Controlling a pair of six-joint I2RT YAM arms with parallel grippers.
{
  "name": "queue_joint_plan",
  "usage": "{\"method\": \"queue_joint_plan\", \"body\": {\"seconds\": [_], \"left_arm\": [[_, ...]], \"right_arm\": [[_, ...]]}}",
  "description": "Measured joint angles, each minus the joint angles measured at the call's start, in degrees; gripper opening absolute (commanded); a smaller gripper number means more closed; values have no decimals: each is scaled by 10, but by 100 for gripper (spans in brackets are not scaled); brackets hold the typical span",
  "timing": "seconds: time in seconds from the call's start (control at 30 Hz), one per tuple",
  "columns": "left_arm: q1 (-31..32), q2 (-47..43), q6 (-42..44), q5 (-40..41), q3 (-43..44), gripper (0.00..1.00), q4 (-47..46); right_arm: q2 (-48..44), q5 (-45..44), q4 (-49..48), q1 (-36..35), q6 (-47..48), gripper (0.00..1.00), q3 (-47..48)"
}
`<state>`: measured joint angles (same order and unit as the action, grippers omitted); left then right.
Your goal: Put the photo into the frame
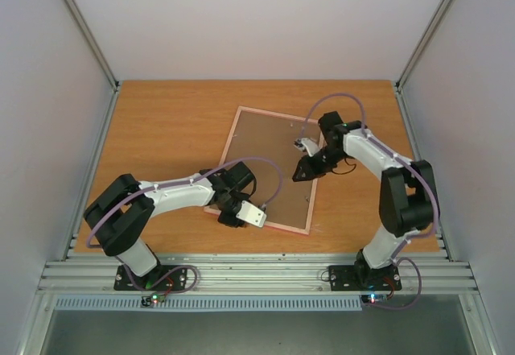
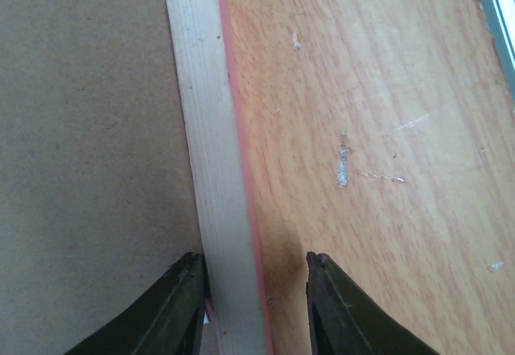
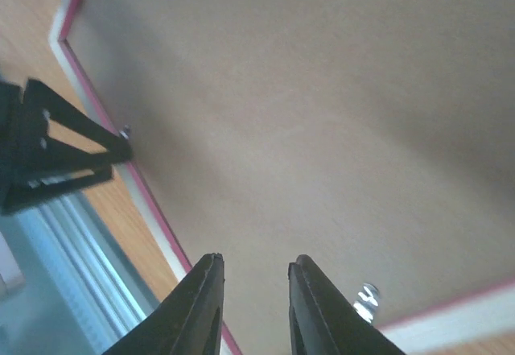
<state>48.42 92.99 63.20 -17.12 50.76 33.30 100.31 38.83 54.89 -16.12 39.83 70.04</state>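
Observation:
The pink frame (image 1: 273, 115) lies flat on the table, back side up, with the brown backing board (image 1: 269, 154) filling it. The photo is not in view. My left gripper (image 1: 240, 212) is at the frame's near edge. In the left wrist view it (image 2: 256, 262) is open, with its jaws astride the pale rail (image 2: 205, 130), one finger over the board (image 2: 88, 130) and one over the table. My right gripper (image 1: 299, 174) is over the frame's right half. In the right wrist view it (image 3: 253, 268) is open and empty well above the board (image 3: 306, 113).
A small metal tab (image 3: 366, 299) sits at the frame's inner edge near my right fingers. The wooden table (image 1: 161, 130) has white walls on three sides. An aluminium rail (image 1: 257, 274) runs along the near edge by the arm bases.

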Motion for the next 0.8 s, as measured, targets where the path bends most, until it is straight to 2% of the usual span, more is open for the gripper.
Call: {"method": "queue_joint_plan", "body": {"seconds": [0.2, 0.47, 0.8], "left_arm": [[-4, 0, -33, -5, 0, 36, 2], [-5, 0, -44, -7, -1, 35, 1], [-7, -5, -45, -7, -10, 27, -13]], "right_arm": [[-70, -47, 2, 11, 78, 24, -62], [-48, -141, -25, -48, 115, 24, -99], [-40, -254, -66, -101, 175, 20, -115]]}}
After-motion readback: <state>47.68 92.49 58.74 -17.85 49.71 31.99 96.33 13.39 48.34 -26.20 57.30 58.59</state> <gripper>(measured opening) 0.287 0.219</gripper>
